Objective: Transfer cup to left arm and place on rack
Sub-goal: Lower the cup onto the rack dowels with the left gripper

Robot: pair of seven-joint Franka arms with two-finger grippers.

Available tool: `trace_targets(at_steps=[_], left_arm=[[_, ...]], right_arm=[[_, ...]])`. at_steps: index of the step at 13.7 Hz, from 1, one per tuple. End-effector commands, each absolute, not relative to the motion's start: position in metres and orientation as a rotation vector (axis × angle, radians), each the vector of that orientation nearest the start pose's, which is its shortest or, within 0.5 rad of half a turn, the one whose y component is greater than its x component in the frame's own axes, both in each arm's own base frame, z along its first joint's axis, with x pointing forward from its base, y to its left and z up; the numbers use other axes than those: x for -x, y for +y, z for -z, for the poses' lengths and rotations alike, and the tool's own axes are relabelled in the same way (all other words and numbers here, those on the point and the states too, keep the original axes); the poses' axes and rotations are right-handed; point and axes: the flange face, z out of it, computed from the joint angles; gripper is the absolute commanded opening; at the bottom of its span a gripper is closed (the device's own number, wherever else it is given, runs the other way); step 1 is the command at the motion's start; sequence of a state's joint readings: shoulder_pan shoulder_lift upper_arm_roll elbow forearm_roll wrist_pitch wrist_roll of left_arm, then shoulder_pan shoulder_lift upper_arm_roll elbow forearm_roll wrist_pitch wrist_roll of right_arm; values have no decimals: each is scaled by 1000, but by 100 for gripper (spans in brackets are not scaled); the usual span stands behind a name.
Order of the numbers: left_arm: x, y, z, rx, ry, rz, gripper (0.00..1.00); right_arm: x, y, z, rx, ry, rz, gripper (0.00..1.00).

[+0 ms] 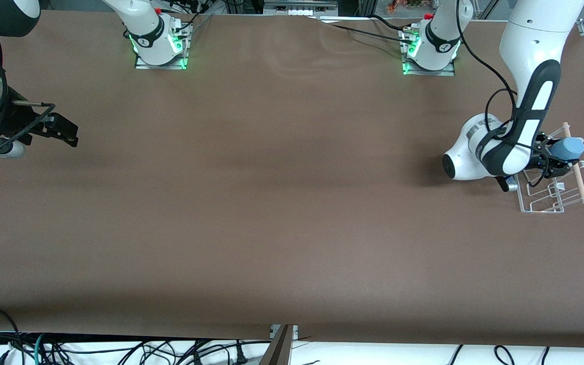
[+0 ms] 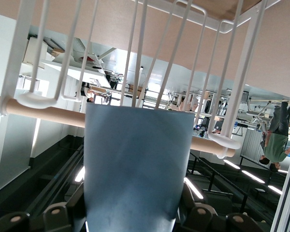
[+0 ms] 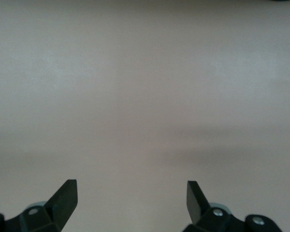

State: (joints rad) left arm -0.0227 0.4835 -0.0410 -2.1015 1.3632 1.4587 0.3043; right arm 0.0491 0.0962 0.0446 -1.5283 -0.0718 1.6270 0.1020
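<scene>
My left gripper (image 1: 555, 161) is shut on the light-blue cup (image 1: 570, 149) and holds it upside down at the white wire rack (image 1: 550, 200), against the wooden dowel (image 1: 576, 170), at the left arm's end of the table. In the left wrist view the cup (image 2: 135, 169) fills the space between my fingers, with the rack's wire loops (image 2: 150, 58) and dowel (image 2: 48, 112) right past its end. My right gripper (image 1: 61, 129) is open and empty over bare table at the right arm's end; the right wrist view shows its fingers (image 3: 65, 195) spread apart.
The brown table (image 1: 282, 203) has only the rack on it. The two arm bases (image 1: 160, 43) stand along the edge farthest from the front camera. Cables hang below the edge nearest to it.
</scene>
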Motion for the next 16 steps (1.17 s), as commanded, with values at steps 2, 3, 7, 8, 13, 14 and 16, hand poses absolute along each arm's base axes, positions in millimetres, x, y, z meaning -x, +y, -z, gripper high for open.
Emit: trace_targets(at_steps=[2,3,7,8,13,14,16], left_arm=[[-517,84,-201,1409,969,-1140,100],[-519,84,-202,1414,964,-1134,100],[-527,86,-216,1440,936,-1111,100],[-531,92,-227,1474,909,-1097,100],[-554,80,-297,1885,774,-951,100],[-563,72,-319,2066,687,-894,100],[-571,54,-342,2301,529,-814,100]], right_arm=[[-591,45,-598,3192,-5,0,100],[-591,45,-598,3192,-7,-2,100],[-591,42,-598,3190,0,0,100],[-591,42,-598,3190,0,0,100],[-591,42,-598,3191,0,-3,100],[-591,42,-598,3190,2,0,100],[-593,41,-596,3190,2,-5,100]])
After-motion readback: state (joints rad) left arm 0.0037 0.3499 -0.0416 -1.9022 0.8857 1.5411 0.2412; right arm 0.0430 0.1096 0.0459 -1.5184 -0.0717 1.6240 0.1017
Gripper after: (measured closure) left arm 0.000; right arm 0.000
